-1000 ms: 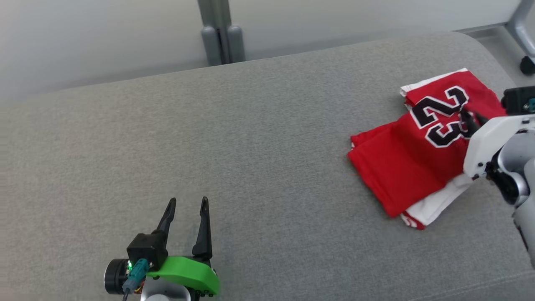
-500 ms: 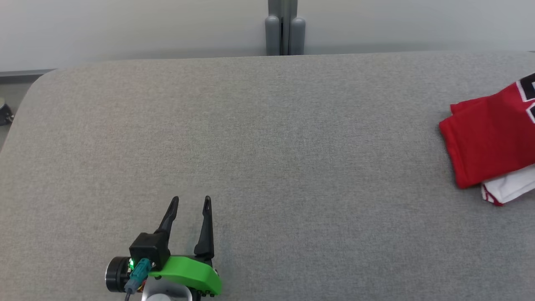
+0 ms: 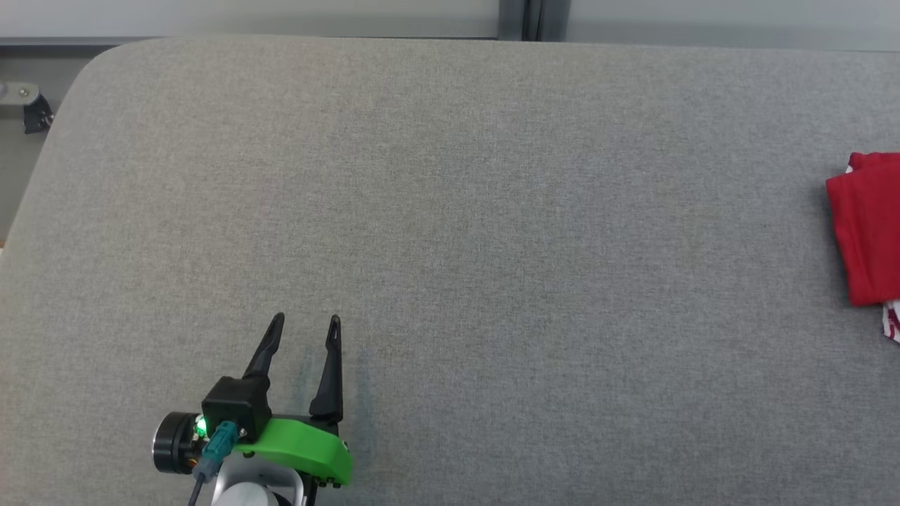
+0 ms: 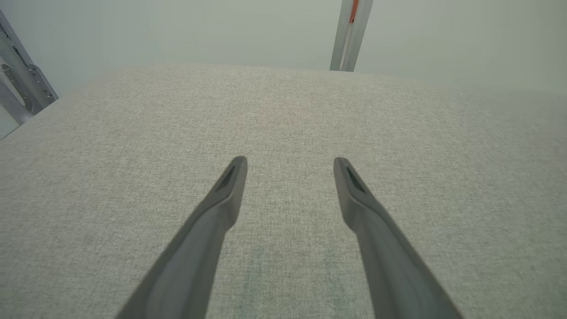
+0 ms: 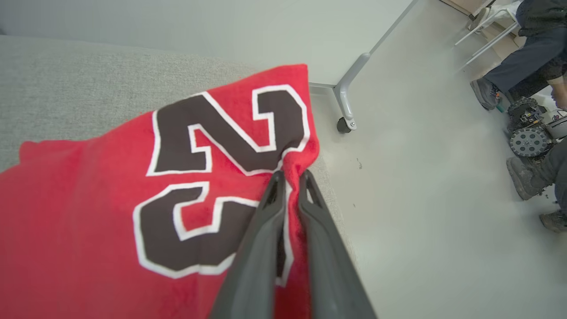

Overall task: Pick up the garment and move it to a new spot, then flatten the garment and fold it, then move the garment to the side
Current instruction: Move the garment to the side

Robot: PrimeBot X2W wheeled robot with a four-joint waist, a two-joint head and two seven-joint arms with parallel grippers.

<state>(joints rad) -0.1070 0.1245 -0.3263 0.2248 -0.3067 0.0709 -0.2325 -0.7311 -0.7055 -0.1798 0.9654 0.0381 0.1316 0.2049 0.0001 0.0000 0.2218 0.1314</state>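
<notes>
The garment (image 5: 110, 190) is a folded red jersey with a black, white-edged "23". In the right wrist view my right gripper (image 5: 290, 177) is shut on its edge, right at the table's corner. In the head view just the garment's (image 3: 870, 225) red left end with a bit of white trim pokes in at the right edge of the grey table (image 3: 450, 211). My left gripper (image 3: 304, 323) stands open at the lower left, far from the garment, nothing between its fingers. The left wrist view shows the left gripper (image 4: 290, 161) spread over bare grey fabric.
Beyond the table's edge lies pale floor with a grey caster leg (image 5: 347, 106). A person's legs and shoes (image 5: 527, 173) and a small wheeled device (image 5: 529, 141) are at the far right. A metal post (image 3: 531, 17) stands behind the table.
The head camera has swung left, so the garment slid toward the picture's right edge and the right arm left the view. The left gripper stays open.
</notes>
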